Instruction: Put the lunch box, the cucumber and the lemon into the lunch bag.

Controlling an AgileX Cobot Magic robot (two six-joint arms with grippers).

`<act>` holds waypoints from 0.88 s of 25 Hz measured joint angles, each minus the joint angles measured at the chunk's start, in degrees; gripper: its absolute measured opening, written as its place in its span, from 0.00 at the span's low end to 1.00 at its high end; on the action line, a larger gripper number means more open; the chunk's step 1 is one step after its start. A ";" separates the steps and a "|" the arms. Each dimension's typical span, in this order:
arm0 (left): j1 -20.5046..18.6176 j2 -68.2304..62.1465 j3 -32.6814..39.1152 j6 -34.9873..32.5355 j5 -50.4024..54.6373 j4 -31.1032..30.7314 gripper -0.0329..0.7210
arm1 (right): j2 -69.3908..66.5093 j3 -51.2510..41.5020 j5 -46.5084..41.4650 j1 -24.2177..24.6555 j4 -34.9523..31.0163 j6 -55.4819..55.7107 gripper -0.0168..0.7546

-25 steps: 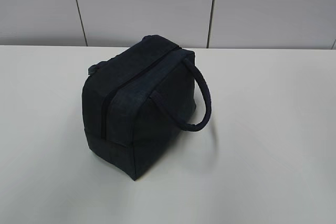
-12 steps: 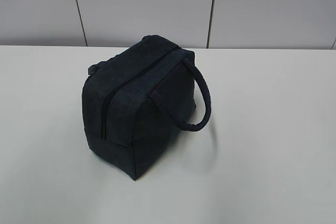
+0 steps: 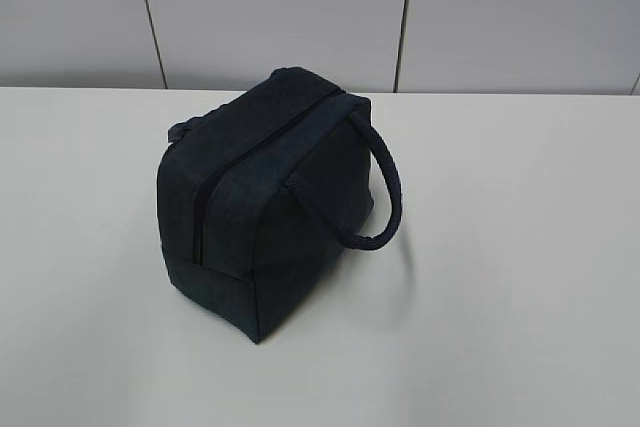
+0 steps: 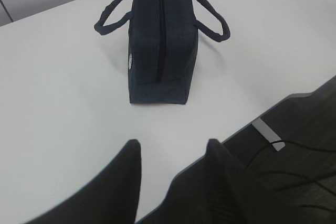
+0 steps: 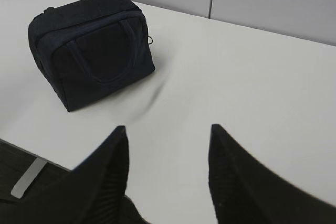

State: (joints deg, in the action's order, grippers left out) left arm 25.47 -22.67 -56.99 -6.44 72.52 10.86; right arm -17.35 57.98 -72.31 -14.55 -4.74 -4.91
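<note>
White table (image 3: 520,247) fills most of every view, with grey wall panels (image 3: 270,7) behind its far edge. Alone near its middle stands the bag (image 3: 250,207), boxy and dark navy, upright on its base. A dark zipper (image 3: 205,212) runs along the top ridge and down the near end, and it looks closed along the length that shows. One loop handle (image 3: 385,192) hangs off the right side in the exterior view; the other handle (image 4: 113,17) shows in the left wrist view, on the opposite side. A small white logo (image 4: 129,61) sits on the bag's left face in that view, and a small ring pull (image 5: 150,40) shows at one end in the right wrist view.

Both grippers hang well apart from the bag, holding nothing. The left gripper (image 4: 173,153) has its fingers partly open, and the right gripper (image 5: 168,135) is partly open too. Lunch box, cucumber and lemon appear in no view.
</note>
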 joint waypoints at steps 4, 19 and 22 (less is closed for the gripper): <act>0.00 7.38 6.35 -1.46 -0.43 -0.24 0.40 | 6.10 -6.94 3.58 0.00 0.08 -1.29 0.50; 0.00 22.00 26.65 -2.13 -6.34 -2.95 0.40 | 18.35 -28.27 8.07 0.00 1.52 -2.50 0.50; 0.00 22.00 27.72 -2.13 -8.02 -3.17 0.40 | 18.35 -29.01 7.64 0.00 2.49 -2.61 0.50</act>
State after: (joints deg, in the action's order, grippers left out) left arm 25.47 -0.66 -29.28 -8.57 64.50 7.69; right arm 1.00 28.97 -64.67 -14.55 -2.26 -7.52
